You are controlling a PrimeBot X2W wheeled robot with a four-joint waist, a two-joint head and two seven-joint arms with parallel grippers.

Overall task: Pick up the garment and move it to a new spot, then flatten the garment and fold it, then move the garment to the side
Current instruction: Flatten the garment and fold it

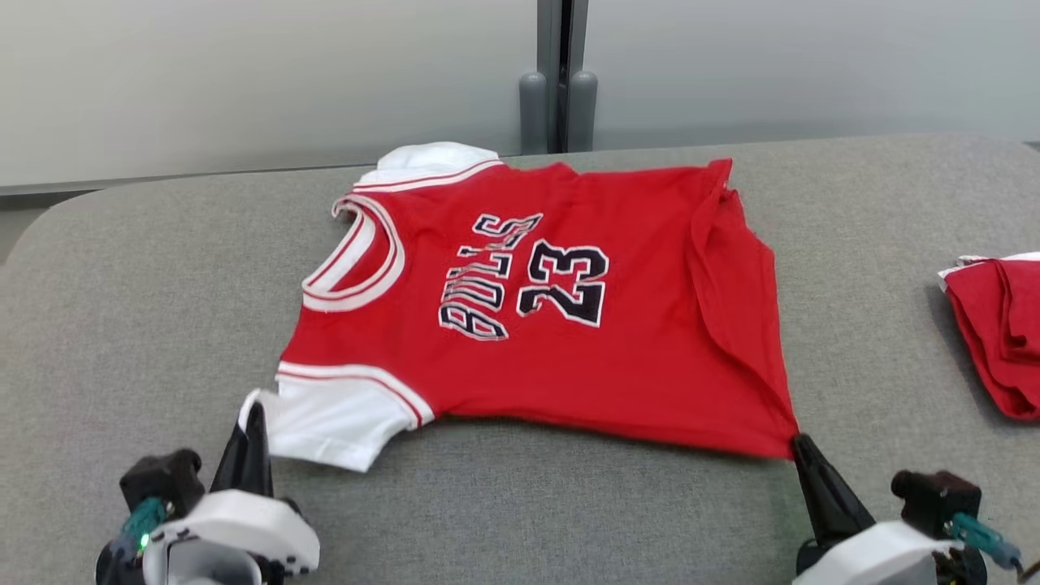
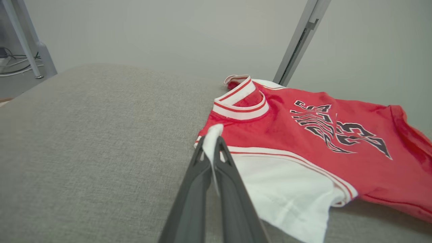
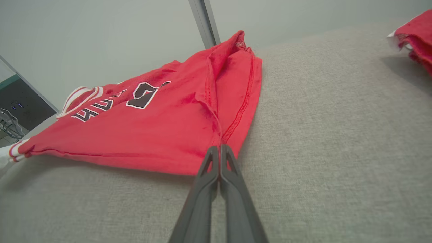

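I'd call this a robot lab or test room, not a home. I'm working over a padded table (image 1: 122, 341) with rounded corners, covered in grey fabric. It is set against plain pale wall panels (image 1: 244, 81) joined by a metal post (image 1: 561, 73). Past the table's left end I see loose cables (image 2: 13, 65) and a dark cabinet (image 3: 20, 101) with small lights. A jersey (image 1: 569, 349) lies spread on the table, with more red cloth (image 1: 999, 341) at the right edge.
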